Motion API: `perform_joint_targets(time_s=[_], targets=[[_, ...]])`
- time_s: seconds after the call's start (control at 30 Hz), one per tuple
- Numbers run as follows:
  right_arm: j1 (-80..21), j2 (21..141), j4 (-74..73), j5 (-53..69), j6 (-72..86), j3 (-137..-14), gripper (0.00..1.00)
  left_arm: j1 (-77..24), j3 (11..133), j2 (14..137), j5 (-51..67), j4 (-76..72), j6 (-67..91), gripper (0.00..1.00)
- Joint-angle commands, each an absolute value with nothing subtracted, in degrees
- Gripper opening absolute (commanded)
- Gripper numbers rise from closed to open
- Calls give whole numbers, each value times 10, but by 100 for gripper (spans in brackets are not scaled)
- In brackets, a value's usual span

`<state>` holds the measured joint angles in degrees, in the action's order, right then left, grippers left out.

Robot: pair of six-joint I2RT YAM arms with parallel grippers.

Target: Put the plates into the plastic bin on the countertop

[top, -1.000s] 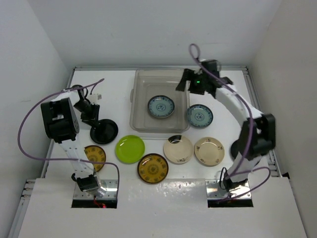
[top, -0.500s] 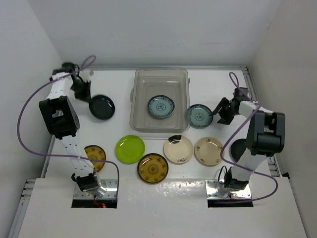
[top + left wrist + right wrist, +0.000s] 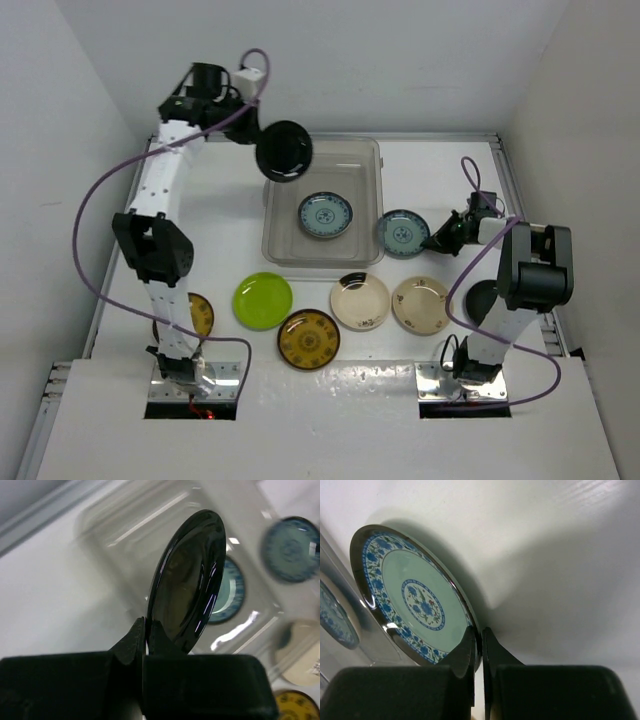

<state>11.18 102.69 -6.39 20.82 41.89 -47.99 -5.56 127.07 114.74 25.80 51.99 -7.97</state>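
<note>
Black plate (image 3: 284, 150) tilted over bin (image 3: 268, 215) rim.

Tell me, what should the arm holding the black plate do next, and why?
Probably carry it a little further over the bin, then lower it. The left tool grips the black plate by its rim, tilted on edge, raised above the bin's far left corner. Letting go there might drop it against the rim.
</note>
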Motion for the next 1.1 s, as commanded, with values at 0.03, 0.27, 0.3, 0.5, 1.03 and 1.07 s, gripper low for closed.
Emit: perform_joint_targets(time_s=[0.03,0.27,0.3,0.5,1.03,1.07], targets=[[120,985,-54,147,413,-463,0,-121,1271,1216,293,486,-54,0],[127,916,-68,118,409,-453,0,-178,1295,1332,271,466,-27,0],[128,898,-69,114,409,-451,0,-178,1295,1345,271,466,-27,0],[130,814,-99,91,391,-480,0,-190,1263,1352,250,461,-49,33],[-112,913,-189,111,338,-777,0,-35,1260,1151,195,403,-13,100],[-142,954,-209,114,337,-793,0,-4,1247,1130,202,403,-13,100]])
